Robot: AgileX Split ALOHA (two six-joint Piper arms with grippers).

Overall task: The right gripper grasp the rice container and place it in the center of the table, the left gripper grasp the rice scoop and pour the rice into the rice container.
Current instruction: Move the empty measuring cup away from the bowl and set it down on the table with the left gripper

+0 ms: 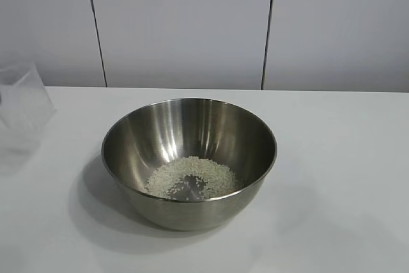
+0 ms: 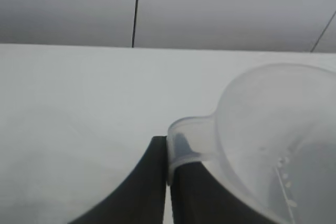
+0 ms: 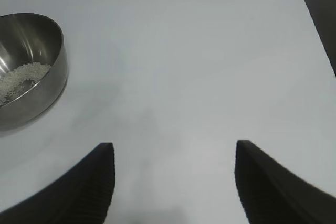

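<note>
The rice container (image 1: 192, 123), a large steel bowl, stands at the middle of the white table (image 1: 345, 158) with a loose heap of rice (image 1: 192, 176) in its bottom. The clear plastic rice scoop (image 1: 22, 103) hangs at the exterior view's far left, well apart from the bowl. In the left wrist view my left gripper (image 2: 168, 153) is shut on the tab handle of the rice scoop (image 2: 273, 129). My right gripper (image 3: 174, 144) hovers open over bare table with nothing between its fingers; the rice container (image 3: 50, 85) and rice (image 3: 21, 74) lie off to its side.
Grey wall panels (image 1: 185, 23) rise right behind the table's back edge. The right wrist view shows the table's rounded corner and side edge (image 3: 310, 19). Bare tabletop lies to the right of the bowl and in front of it.
</note>
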